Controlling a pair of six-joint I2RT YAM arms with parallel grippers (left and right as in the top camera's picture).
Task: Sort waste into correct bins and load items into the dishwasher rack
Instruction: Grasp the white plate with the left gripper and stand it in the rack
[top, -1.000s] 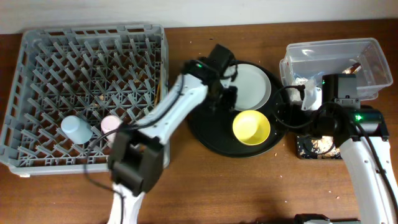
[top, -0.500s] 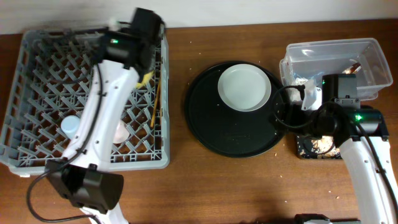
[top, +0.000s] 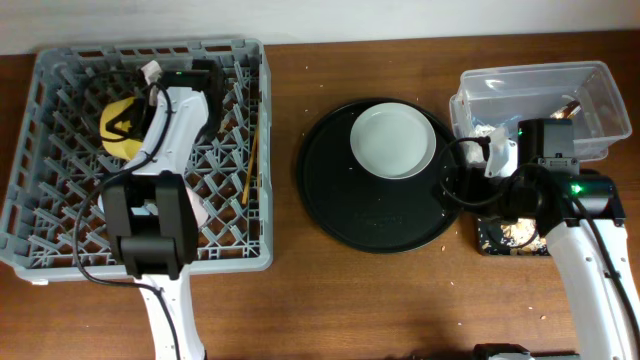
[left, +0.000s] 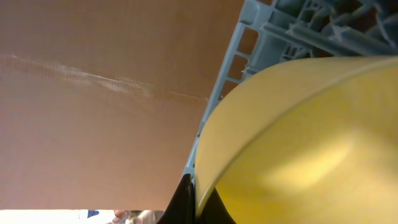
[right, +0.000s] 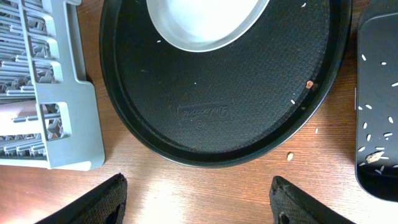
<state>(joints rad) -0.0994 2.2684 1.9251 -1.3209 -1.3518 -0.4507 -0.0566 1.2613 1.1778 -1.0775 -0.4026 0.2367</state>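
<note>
The yellow bowl stands tilted on its edge among the pegs in the far left part of the grey dishwasher rack. My left gripper is shut on its rim; the left wrist view shows the fingers pinching the bowl by the rack wall. The chopsticks lie in the rack's right side. The cups are mostly hidden under my left arm. The pale plate sits on the round black tray. My right gripper is open and empty above the table.
The clear tub with waste stands at the far right, and the shallow black tray in front of it. A tan scrap lies on the round tray. The rack's corner is left of my right gripper.
My left arm lifted the yellow bowl off the round tray and carried it left into the far left of the rack. My right arm has not moved.
</note>
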